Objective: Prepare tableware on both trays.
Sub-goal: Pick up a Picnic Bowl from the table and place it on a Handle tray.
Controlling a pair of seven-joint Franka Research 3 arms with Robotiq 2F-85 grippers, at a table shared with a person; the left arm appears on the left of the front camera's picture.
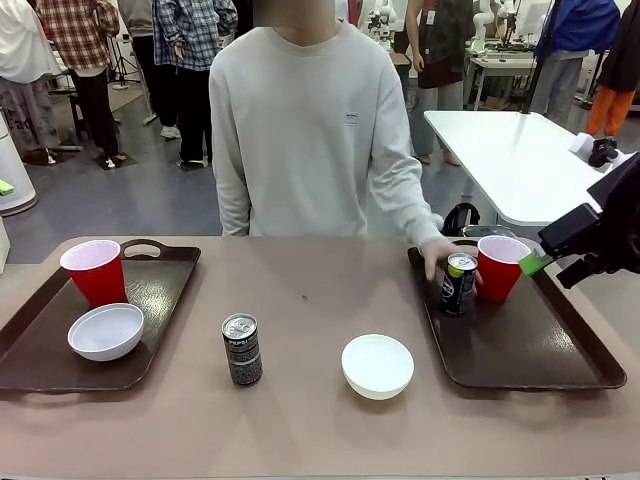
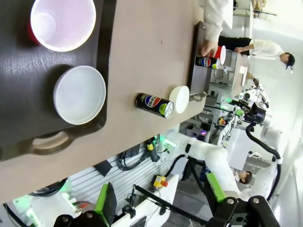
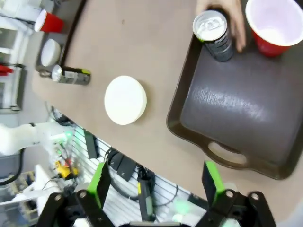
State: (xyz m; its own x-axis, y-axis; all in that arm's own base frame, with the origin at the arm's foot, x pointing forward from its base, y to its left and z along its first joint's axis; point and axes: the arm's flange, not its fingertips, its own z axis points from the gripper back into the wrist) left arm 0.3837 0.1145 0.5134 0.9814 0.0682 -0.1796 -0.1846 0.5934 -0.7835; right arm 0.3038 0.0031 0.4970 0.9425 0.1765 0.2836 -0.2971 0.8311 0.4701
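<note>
I can read one word: PEPSI, in pale letters near the top of the dark can (image 1: 241, 349) at the lower centre of my front view. In the left wrist view that can shows a round red, white and blue emblem. The second can (image 1: 459, 283), centre right, carries a similar emblem, but its lettering is too small to read. A small mark on the sweater (image 1: 351, 119) chest is illegible.

Beyond the table (image 1: 310, 420), the person (image 1: 300, 130) wears a pale grey long-sleeved sweatshirt with a small chest mark. The left gripper (image 2: 158, 196) and right gripper (image 3: 156, 177) are black with green pads (image 3: 210, 176).
</note>
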